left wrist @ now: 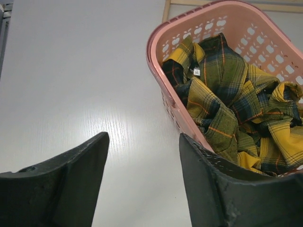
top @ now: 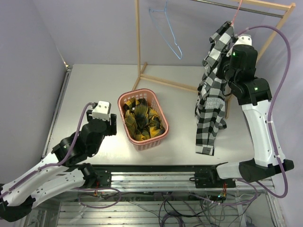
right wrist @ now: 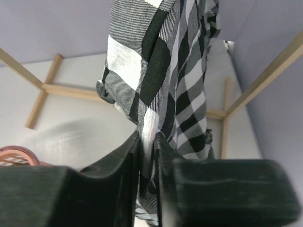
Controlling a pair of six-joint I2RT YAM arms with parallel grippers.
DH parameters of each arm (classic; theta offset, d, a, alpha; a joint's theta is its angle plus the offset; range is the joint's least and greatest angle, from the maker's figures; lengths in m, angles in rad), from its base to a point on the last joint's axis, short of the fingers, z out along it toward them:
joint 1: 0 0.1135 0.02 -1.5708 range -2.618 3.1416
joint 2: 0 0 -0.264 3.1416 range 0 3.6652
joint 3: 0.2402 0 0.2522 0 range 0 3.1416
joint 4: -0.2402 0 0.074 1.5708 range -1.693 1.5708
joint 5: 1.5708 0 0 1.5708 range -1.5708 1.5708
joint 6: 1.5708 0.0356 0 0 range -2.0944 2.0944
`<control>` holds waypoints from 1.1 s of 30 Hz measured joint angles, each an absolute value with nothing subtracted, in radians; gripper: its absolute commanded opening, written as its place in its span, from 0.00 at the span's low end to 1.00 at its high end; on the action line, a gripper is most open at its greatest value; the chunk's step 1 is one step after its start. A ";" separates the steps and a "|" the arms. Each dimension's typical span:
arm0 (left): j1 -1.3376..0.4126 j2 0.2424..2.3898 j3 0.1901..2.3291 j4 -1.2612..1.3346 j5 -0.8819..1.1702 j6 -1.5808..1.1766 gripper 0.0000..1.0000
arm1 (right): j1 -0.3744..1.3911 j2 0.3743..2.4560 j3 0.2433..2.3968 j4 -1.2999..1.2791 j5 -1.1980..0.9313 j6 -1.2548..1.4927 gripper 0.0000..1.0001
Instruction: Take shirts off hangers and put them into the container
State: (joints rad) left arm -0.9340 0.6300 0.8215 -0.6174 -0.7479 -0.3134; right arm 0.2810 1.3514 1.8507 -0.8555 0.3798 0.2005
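Pinched fold of black-and-white check shirt (right wrist: 142, 71) between my right fingers (right wrist: 116, 165), nearly closed; judged cloth soft, light, limp. My left fingers (left wrist: 71, 179) wide, empty.

Yellow-and-dark plaid shirt (top: 143, 119): off hanger, crumpled in heap inside basket, filling it, collar label facing up.

Salmon-pink basket (top: 124, 101): rectangular, perforated walls, rounded rim; upright on bench, left of centre, set at slight angle.

Black-and-white check shirt (top: 210, 109): large checks, hung from pink hanger at right end of wooden rack, draped long and bunched, hem low near bench.

Pink hanger (top: 235, 16): thin wire, only hook and neck visible above collar.

Light blue hanger (top: 168, 35): thin wire, bare, hung tilted at rack's left end.
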 measured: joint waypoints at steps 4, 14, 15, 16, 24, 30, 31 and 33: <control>-0.934 0.680 0.821 -0.584 -0.708 -0.295 0.60 | 0.279 1.350 1.851 -0.850 0.378 0.211 0.00; -0.934 1.051 1.019 -0.504 -0.572 -0.252 0.50 | 0.274 1.321 1.808 -0.814 0.381 0.212 0.00; -0.934 1.072 1.040 -0.497 -0.560 -0.250 0.51 | 0.274 1.315 1.805 -0.808 0.383 0.208 0.00; -0.934 1.092 1.060 -0.485 -0.546 -0.249 0.51 | 0.274 1.311 1.805 -0.804 0.385 0.204 0.00; -0.934 1.151 1.093 -0.379 -0.488 -0.233 0.59 | 0.274 1.310 1.881 -0.778 0.435 0.142 0.00; -0.934 1.178 1.167 -0.356 -0.466 -0.189 0.60 | 0.274 1.322 1.930 -0.735 0.487 0.105 0.00; -0.934 1.179 1.176 -0.353 -0.466 -0.184 0.60 | 0.274 1.328 1.938 -0.728 0.491 0.101 0.00; -0.934 1.177 1.187 -0.349 -0.466 -0.175 0.62 | 0.274 1.345 1.961 -0.724 0.497 0.094 0.00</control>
State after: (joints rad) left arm -0.9340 1.1774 1.1866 -0.3489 -0.4660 -0.1753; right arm 0.2741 1.3449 1.9610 -0.7238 0.4973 0.0944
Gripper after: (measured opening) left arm 0.594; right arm 0.026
